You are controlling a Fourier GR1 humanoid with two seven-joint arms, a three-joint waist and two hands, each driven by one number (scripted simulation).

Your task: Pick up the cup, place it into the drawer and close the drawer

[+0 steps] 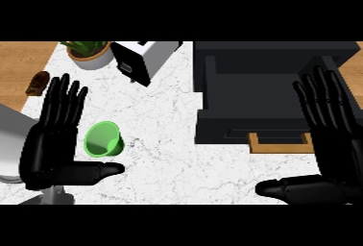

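green cup [104, 139] lies on its side on the white marble tabletop [177, 144], just beside my left robot hand [53, 144], between its fingers and thumb but not grasped. my left robot hand is released, fingers straight. my right robot hand [333, 144] is released too, over the dark drawer [248, 81], which stands open with a wooden handle [280, 144].
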